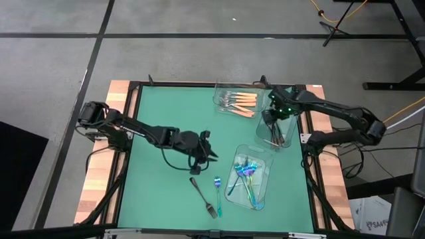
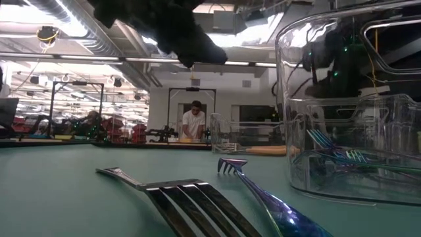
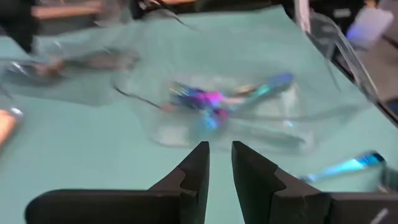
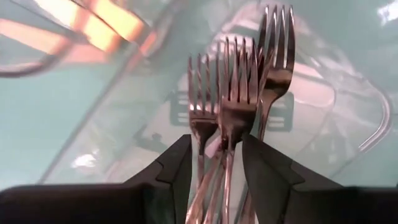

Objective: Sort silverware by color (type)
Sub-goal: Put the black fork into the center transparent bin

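My left gripper [image 1: 208, 153] hovers over the middle of the green mat, its fingers [image 3: 198, 163] a narrow gap apart with nothing between them. Ahead of it stands a clear tray holding iridescent blue forks [image 3: 211, 99]. A loose dark fork [image 1: 204, 197] and a loose blue fork [image 1: 217, 191] lie flat on the mat near the front edge. My right gripper [image 4: 214, 146] stands open, pointing down over a clear tray [image 1: 262, 141] at the right. Several dark forks [image 4: 233, 106] lie in that tray, below and between its fingers. Orange-handled forks [image 1: 242, 101] lie in a far tray.
The three clear trays crowd the mat's right half: orange forks at the far edge, dark forks at the right edge, blue forks [image 1: 247, 174] at the near right. The mat's left half is mostly bare green. A person stands far behind the table in the low view.
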`<move>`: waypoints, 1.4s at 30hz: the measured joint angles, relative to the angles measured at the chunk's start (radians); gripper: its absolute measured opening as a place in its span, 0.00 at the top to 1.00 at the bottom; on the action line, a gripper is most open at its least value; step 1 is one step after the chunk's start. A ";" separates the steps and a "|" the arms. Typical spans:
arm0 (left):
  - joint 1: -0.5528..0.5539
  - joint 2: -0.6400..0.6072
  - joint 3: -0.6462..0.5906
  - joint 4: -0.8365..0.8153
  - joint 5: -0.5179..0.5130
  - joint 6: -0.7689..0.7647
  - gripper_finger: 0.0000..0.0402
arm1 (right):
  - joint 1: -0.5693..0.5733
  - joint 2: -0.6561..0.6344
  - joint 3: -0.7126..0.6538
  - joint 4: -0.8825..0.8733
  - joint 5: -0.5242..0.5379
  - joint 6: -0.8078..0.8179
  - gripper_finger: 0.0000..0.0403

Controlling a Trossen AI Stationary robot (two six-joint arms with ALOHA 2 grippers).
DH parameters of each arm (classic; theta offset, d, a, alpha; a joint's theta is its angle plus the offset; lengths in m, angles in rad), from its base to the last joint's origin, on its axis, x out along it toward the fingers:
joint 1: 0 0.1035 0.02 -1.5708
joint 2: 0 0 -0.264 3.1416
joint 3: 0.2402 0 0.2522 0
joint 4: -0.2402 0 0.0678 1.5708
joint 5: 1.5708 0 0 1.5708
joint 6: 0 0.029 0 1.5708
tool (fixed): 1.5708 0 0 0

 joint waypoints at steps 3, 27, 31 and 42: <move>-0.038 0.000 0.000 -0.053 0.000 0.000 0.84 | 0.001 -0.060 0.000 0.002 0.000 0.000 0.68; -0.309 0.163 0.000 -0.097 -0.008 0.008 0.84 | 0.135 -0.184 0.000 0.162 -0.009 -0.001 0.68; -0.308 0.199 0.000 -0.096 -0.007 0.008 0.84 | 0.212 -0.184 0.000 0.185 -0.008 0.023 0.68; -0.308 0.255 0.000 -0.096 0.019 0.085 0.84 | 0.401 -0.184 0.000 0.365 0.024 0.087 0.68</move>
